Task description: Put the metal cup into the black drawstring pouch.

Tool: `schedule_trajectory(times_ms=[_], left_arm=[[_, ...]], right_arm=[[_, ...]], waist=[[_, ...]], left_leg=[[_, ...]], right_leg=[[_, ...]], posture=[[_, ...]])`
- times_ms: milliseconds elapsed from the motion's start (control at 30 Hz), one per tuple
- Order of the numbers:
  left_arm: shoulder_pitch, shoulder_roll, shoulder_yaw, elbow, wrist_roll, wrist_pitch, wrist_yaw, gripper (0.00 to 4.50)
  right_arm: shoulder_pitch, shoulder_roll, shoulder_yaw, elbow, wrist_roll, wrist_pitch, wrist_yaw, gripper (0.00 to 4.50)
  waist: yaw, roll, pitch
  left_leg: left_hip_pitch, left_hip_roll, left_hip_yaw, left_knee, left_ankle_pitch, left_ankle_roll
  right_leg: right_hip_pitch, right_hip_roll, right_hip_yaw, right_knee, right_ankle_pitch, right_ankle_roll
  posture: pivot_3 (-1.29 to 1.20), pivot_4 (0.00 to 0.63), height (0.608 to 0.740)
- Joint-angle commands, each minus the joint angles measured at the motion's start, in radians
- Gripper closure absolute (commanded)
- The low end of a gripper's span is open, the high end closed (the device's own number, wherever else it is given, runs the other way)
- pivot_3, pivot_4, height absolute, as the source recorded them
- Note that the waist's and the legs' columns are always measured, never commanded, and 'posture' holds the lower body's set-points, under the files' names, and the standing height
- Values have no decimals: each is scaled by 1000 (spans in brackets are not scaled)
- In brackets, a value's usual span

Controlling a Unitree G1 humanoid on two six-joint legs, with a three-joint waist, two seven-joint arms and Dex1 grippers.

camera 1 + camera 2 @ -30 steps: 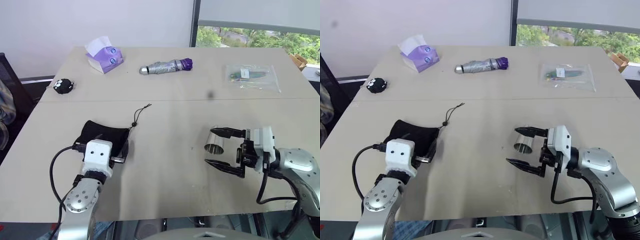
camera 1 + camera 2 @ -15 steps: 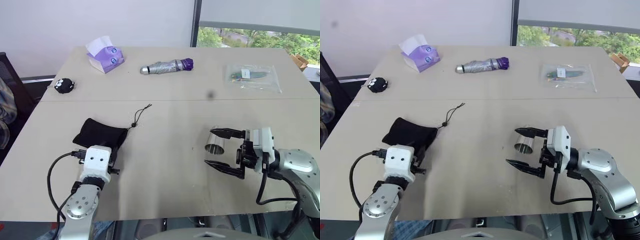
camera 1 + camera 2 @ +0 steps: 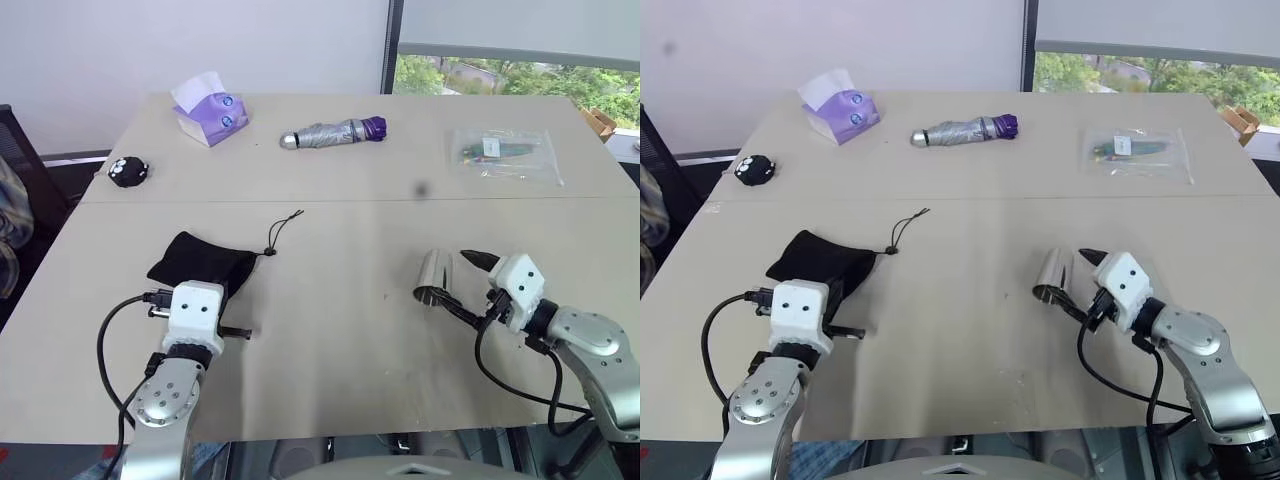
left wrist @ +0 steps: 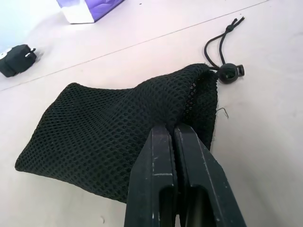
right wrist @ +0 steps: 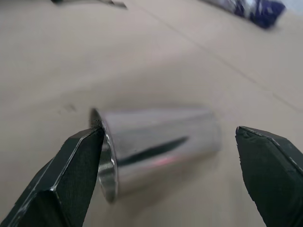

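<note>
Cup [image 3: 433, 276] on its side on tabletop [image 3: 340, 330], between wide-spread right pincer [image 5: 173, 172] fingers — may roll away if nudged; left pincer [image 4: 176, 137] closed on pouch [image 4: 118, 127] edge — fabric could slip.

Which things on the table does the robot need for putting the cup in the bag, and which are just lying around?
Needed:
- metal cup, lying on its side
- black drawstring pouch

Just lying around:
- folded silver umbrella
- purple tissue pack
- small round black toy
- clear plastic bag
</note>
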Motion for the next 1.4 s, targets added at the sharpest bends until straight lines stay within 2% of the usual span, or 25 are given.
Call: schedule_trajectory(times_ms=[33,233,267,333,433,467,600,767,867,933,1167,1400], left_arm=[[-9,7,14,-48,-10,8,-4,4474],[-24,5,10,-49,-11,21,-9,4474],[-29,3,8,-50,-11,23,-9,4496],[-36,1,3,-52,-10,28,-8,4500],[-53,3,1,-49,-7,36,-7,4500],[-64,3,0,-49,-7,42,-7,4500],[-191,-8,-17,-81,-31,137,1,4500],[-436,-49,-93,-96,-109,345,-17,4500],[-517,-85,-116,-98,-164,436,-19,4500],[-551,-90,-136,-92,-191,465,-31,4500],[-602,-97,-167,-55,-269,468,-82,4500],[-592,-90,-165,-71,-329,473,-111,4500]], right_arm=[[25,2,4,-15,-8,-34,8,0],[8,42,12,22,-54,-30,-50,0],[-3,59,3,29,-59,-18,-76,249],[-15,71,-8,44,-74,-12,-104,813],[-24,65,-17,55,-89,-23,-108,2060],[-27,64,-20,49,-87,-20,-107,2668],[-83,52,8,-33,-69,22,-77,4433],[-204,92,111,-188,42,229,-55,4433],[-270,122,163,-228,78,382,-90,4433],[-325,159,192,-214,75,409,-115,4433],[-489,306,249,-111,21,434,-227,4433],[-505,346,300,-19,-48,388,-258,4433]], waist=[[0,0,0],[-1,0,0],[-1,0,0],[-1,0,0],[0,0,0],[0,0,0],[1,0,0],[-1,-1,0],[-3,-1,0],[-5,-1,0],[-10,-1,0],[-14,-1,0]], left_leg=[[0,0,0,0,0,0],[0,0,0,0,0,0],[0,0,0,0,0,0],[0,0,0,0,0,0],[0,0,0,0,0,0],[0,0,0,0,0,0],[0,-1,0,0,0,0],[1,-2,-2,2,0,0],[0,-2,-2,2,0,0],[0,-2,-3,2,0,0],[-2,-3,-3,1,0,0],[-2,-3,-3,1,0,0]], right_leg=[[0,0,0,0,0,0],[0,0,0,0,0,0],[0,0,0,0,0,0],[0,0,0,1,0,0],[0,1,0,1,0,0],[0,1,0,0,0,0],[0,1,0,1,0,0],[1,3,0,3,1,0],[1,4,0,2,1,2],[1,4,0,2,3,4],[0,4,-1,2,3,4],[0,4,0,2,3,4]], posture=[[0,150,740],[0,150,740],[0,150,740],[0,150,740],[0,150,740],[0,150,740],[0,150,740],[0,150,740],[0,150,740],[0,150,740],[0,150,740],[0,150,740]])
